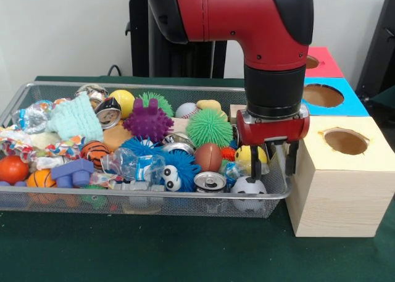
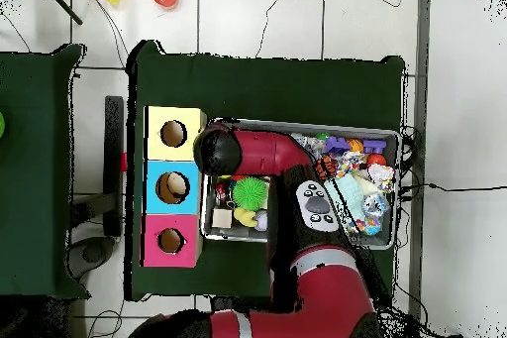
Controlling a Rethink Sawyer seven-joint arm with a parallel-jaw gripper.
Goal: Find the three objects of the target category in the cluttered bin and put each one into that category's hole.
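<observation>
Here, wire bin crammed with toys; blue box holds object.

No words, numbers or brand names can be read on anything here; the crushed bottle in the wire bin has a blue and white label, but its print is too small to read.

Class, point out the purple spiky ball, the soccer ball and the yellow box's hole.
Purple spiky ball [image 1: 147,121], front view, body centre.
Soccer ball [image 1: 248,187], front view, upper face.
Yellow box's hole [image 1: 345,142], front view, inside the opening.
</observation>
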